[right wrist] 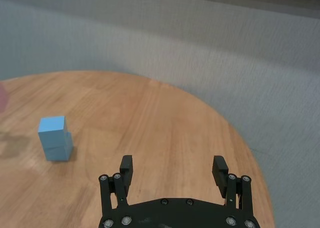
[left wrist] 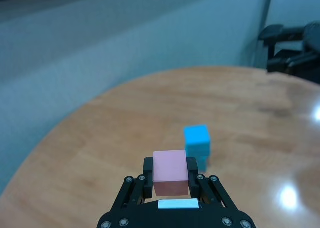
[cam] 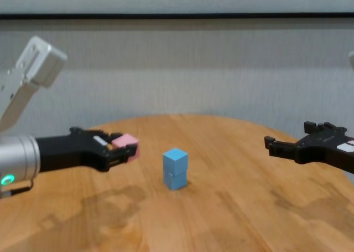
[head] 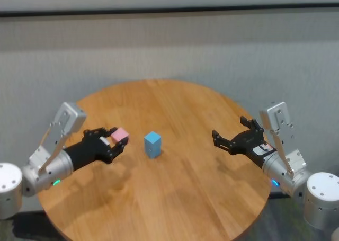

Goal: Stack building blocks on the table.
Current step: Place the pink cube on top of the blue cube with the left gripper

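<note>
Currently | left gripper (left wrist: 170, 180) clamps pink block (left wrist: 170, 172) aloft, ready for topping | blue stack (cam: 175, 168), seemingly two-high, mid-table (head: 180, 198) | right gripper (right wrist: 172, 173) agape, empty; I keep it aside.

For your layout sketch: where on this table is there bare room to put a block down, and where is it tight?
Bare wood lies between the blue stack and the open right hand, and along the table near edge. The far side behind the stack is free too. It is tightest on the left, where the left hand holds the pink block above the wood beside the stack.
</note>
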You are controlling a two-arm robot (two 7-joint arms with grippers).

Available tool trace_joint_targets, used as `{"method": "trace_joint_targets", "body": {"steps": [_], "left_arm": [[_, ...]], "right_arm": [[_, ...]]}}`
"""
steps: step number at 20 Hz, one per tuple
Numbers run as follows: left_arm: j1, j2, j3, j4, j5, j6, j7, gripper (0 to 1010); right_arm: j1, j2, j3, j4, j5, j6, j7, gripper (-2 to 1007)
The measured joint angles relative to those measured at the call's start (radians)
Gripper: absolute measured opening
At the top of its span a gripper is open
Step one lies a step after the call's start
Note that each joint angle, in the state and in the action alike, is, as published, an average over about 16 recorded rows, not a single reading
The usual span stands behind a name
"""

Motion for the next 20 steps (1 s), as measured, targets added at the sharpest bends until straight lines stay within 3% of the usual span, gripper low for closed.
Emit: {"method": "trace_joint_targets", "body": {"steps": [9, 20], "left_arm": [[-0.006, -0.009, 0.023, -0.100, 0.000, 0.066, 0.019, 409], [-0.031, -0.043, 0.074, -0.106, 0.015, 0.113, 0.031, 409]], "right_arm": [[0.000, 0.000, 0.000, 0.000, 0.000, 0.000, 0.000, 1001], [0.000, 0.000, 0.000, 0.000, 0.000, 0.000, 0.000, 1001]]}}
